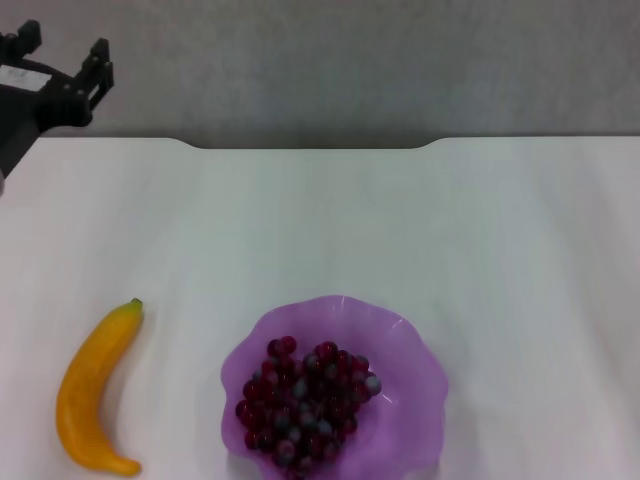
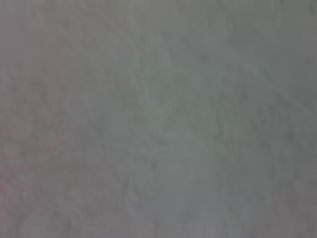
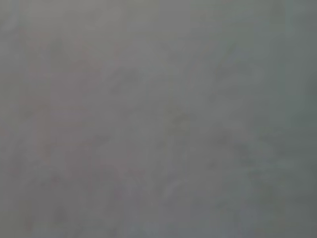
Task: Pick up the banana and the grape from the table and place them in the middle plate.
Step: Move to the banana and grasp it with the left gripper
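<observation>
Head view, worktop: a broad white surface with a shallow notch in its far edge, and a grey wall behind it.
Head view, middle plate: the purple, see-through plate with a wavy rim sits on the worktop at the near edge of the view, a little to the right of the notch's midpoint. I take it as my landmark.
Head view, grape: the bunch of dark red and purplish berries lies inside the middle plate, toward its near left part, and some berries carry a grey bloom.
Head view, banana: it lies flat on the worktop well to the left of the middle plate and clear of it. Its green tip points away from me and its curved back faces away from the plate.
Head view, my left pincer: it is black and raised, far off to the left and beyond the middle plate, past the far edge of the worktop and in front of the wall. Its two fingers stand spread apart with nothing between them.
Head view, my right pincer: it does not appear here.
Left wrist view: only a plain grey, blurred surface, with no fingers and no task thing.
Right wrist view: the same plain grey blur, so I cannot tell how my right pincer stands.
</observation>
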`<state>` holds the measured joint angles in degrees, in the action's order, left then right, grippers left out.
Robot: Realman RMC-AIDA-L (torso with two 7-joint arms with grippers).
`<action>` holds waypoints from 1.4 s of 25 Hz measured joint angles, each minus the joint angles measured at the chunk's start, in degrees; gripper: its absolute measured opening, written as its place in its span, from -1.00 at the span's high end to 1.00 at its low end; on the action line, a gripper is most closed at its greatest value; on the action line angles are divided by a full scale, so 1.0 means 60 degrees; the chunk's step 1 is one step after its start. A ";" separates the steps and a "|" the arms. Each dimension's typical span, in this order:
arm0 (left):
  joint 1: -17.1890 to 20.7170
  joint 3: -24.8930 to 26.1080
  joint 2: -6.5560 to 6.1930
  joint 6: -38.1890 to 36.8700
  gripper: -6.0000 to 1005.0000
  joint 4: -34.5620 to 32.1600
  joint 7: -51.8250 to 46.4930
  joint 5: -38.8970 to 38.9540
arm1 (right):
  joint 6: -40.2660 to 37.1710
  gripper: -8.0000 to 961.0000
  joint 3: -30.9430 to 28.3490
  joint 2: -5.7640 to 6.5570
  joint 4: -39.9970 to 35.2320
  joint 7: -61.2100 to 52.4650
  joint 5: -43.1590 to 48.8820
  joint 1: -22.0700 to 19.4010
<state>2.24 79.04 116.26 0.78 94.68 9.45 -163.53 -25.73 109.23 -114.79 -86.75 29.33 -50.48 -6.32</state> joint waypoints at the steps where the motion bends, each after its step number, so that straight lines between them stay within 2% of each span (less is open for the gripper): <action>1: 0.0066 -0.0057 -0.0004 -0.0228 -0.26 -0.0039 -0.0020 0.0047 | -0.0579 -0.40 0.0129 0.0006 0.0181 -0.0364 0.0263 -0.0133; 3: 0.0156 -0.0127 -0.0008 -0.0530 -0.26 -0.0073 -0.0035 0.0159 | -0.1380 -0.40 0.0251 0.0012 0.0508 -0.1259 0.0991 -0.0303; 5: 0.0200 -0.0153 -0.0015 -0.0665 -0.26 -0.0101 -0.0046 0.0303 | -0.1993 -0.40 0.0207 0.0020 0.1018 -0.2928 0.2342 -0.0404; 10: 0.0212 -0.0185 -0.0041 -0.0633 -0.26 -0.0160 -0.0052 0.0593 | -0.2716 -0.40 -0.0757 0.0029 0.2199 -0.7294 0.6034 -0.0419; 14: 0.0193 -0.0269 -0.0082 -0.0167 -0.26 -0.0102 -0.0003 0.0642 | -0.2825 -0.40 -0.1031 0.0018 0.2637 -0.8088 0.6664 -0.0385; 17: 0.0105 -0.0139 -0.0105 0.1072 -0.25 0.0196 0.0113 0.0621 | -0.2829 -0.40 -0.1043 0.0016 0.2769 -0.7953 0.6670 -0.0384; 23: -0.0377 0.0591 -0.0033 0.4890 -0.25 0.1276 0.0652 0.0672 | -0.2828 -0.40 -0.1055 0.0016 0.2825 -0.7859 0.6719 -0.0362; 26: -0.0885 0.0989 -0.0022 0.6706 -0.25 0.1528 0.0660 0.0619 | -0.2800 -0.40 -0.1057 0.0017 0.2827 -0.7847 0.6781 -0.0357; 31: -0.2160 0.1696 -0.0013 0.9619 -0.25 0.1253 0.0559 -0.0008 | -0.2757 -0.40 -0.1019 0.0017 0.2753 -0.7775 0.6788 -0.0336; 35: -0.2971 0.2011 -0.0020 1.0746 -0.25 0.0436 0.0480 -0.0164 | -0.2756 -0.40 -0.1006 0.0029 0.2748 -0.7771 0.6789 -0.0317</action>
<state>-15.58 91.10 116.14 65.26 97.29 12.33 -164.51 -42.27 103.19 -114.62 -70.26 -17.30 -9.74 -8.22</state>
